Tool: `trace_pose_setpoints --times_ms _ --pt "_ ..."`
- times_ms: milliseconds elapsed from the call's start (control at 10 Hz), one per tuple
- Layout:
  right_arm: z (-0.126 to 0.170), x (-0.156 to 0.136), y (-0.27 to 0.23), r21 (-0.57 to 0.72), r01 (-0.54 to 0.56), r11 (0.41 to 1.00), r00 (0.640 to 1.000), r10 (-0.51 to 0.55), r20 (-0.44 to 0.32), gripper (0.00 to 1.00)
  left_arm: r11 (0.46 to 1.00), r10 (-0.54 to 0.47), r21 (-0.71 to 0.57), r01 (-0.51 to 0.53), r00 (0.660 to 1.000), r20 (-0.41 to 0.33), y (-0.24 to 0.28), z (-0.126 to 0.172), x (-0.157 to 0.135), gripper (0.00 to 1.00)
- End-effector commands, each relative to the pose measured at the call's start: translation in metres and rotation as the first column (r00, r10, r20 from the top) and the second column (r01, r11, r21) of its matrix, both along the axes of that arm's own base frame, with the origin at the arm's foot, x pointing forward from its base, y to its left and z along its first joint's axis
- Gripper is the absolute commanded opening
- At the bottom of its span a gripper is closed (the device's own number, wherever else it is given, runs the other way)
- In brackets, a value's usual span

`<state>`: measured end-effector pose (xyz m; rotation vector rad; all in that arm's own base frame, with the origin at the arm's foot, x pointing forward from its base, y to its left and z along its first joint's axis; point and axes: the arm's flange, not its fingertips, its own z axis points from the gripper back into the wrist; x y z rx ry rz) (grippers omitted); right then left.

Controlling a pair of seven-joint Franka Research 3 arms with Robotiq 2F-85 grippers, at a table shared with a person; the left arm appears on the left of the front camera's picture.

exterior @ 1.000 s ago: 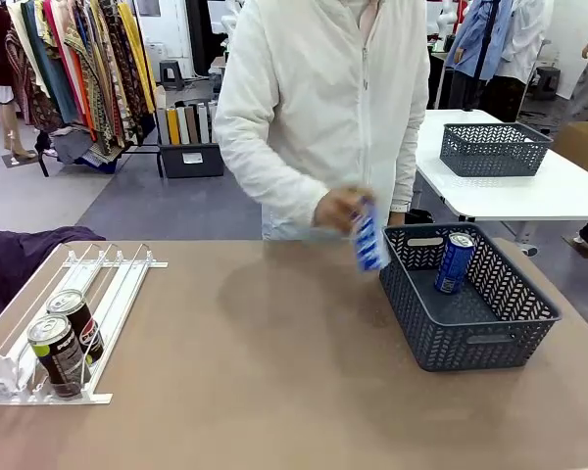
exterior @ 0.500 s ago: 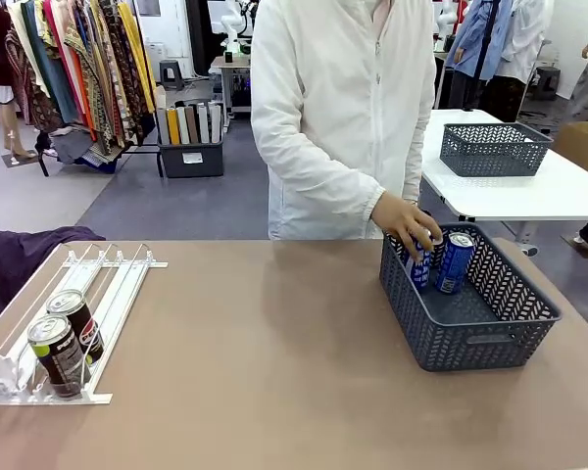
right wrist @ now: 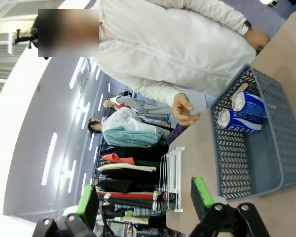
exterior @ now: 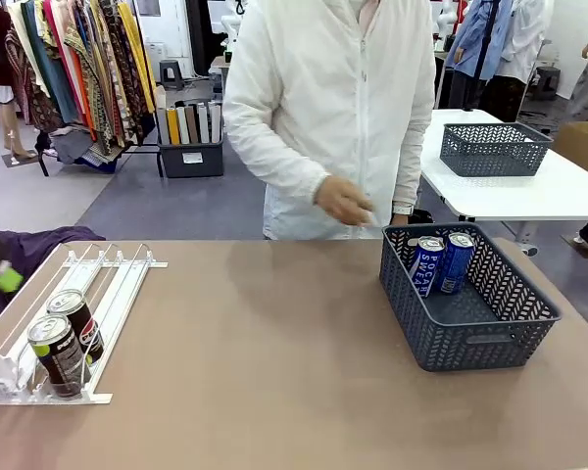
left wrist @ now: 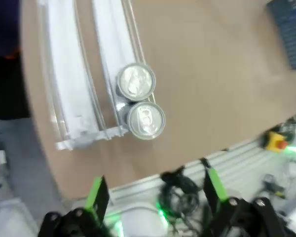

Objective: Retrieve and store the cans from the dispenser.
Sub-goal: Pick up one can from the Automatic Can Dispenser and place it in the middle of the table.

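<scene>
Two black cans (exterior: 54,354) (exterior: 76,321) stand at the low end of the white-railed dispenser (exterior: 118,279), at the table's left. From above their silver tops (left wrist: 136,81) (left wrist: 146,120) rest against the rail stop of the dispenser (left wrist: 64,84). My left gripper (left wrist: 155,190) hovers high over them, open and empty; one of its green pads (exterior: 4,280) shows blurred at the left edge. Two blue cans (exterior: 426,264) (exterior: 458,261) stand in the grey basket (exterior: 470,343). My right gripper (right wrist: 145,197) is open, clear of the basket (right wrist: 232,163) and blue cans (right wrist: 249,103).
A person in a white jacket stands at the far side, one hand (exterior: 343,204) hanging empty just left of the basket. A dark purple cloth (exterior: 29,250) lies beyond the dispenser. Another grey basket (exterior: 495,147) sits on a white table behind.
The person set a blue can into the basket beside the first one and drew the hand back. A green pad of my left gripper came in at the left edge.
</scene>
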<state>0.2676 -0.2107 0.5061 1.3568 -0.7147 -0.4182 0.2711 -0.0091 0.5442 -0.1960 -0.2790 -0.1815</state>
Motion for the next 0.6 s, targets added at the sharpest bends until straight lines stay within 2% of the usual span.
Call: trace_pose_setpoints --times_ms 0,100,200,300,500 --pt "0.003 0.004 0.001 0.012 0.007 1.000 1.000 -0.007 0.028 1.00 0.987 0.079 0.139 -0.078 0.997 -0.007 -0.031 -0.028 0.008 1.00" --pt "0.003 0.004 0.001 0.012 0.007 1.000 1.000 -0.007 0.028 1.00 0.994 0.044 0.100 -0.039 0.998 -0.044 -0.043 -0.033 0.013 1.00" --pt "0.003 0.004 0.001 0.012 0.007 1.000 1.000 -0.007 0.028 1.00 0.996 0.081 0.054 -0.077 0.994 -0.078 -0.050 -0.034 0.022 1.00" --pt "0.003 0.004 0.001 0.012 0.007 1.000 1.000 -0.007 0.028 1.00 0.993 0.016 0.116 -0.016 1.000 -0.002 -0.047 -0.009 0.010 1.00" --pt "0.003 0.004 0.001 0.012 0.007 1.000 1.000 -0.007 0.028 1.00 0.993 0.016 0.116 -0.016 1.000 -0.002 -0.047 -0.009 0.010 1.00"
